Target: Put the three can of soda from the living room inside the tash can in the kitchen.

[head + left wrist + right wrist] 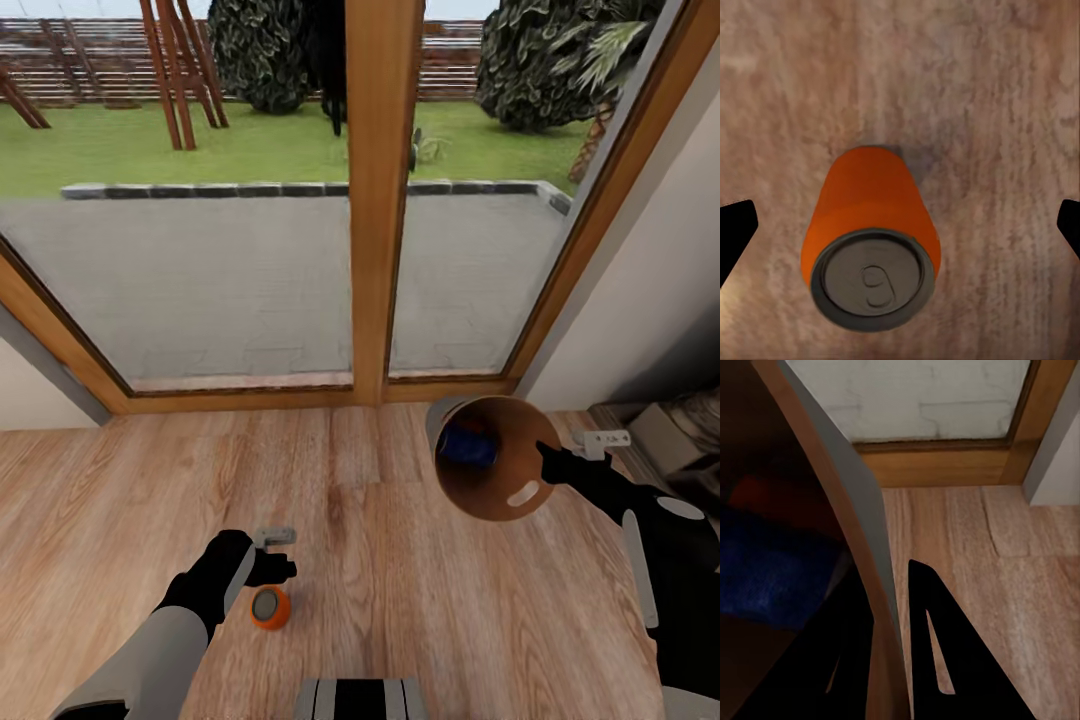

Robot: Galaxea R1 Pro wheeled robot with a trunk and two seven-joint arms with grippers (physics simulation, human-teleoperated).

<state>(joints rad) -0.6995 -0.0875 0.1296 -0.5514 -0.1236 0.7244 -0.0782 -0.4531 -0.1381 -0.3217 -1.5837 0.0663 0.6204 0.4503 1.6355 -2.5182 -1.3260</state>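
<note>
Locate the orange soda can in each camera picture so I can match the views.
Head view: orange can stands low and left of centre on the plank floor, just beside the left hand.
Left wrist view: orange can fills the centre, grey top toward the camera, between the open fingertips.
Right wrist view: not in it.
Shared landmark: the plank floor under the can.

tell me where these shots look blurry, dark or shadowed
Head view: evenly lit, garden slightly soft. Left wrist view: orange can fairly sharp, small shadow behind it on the floor, fingers black silhouettes. Right wrist view: bin wall close and soft, its inside dim, blue can a blur.
</note>
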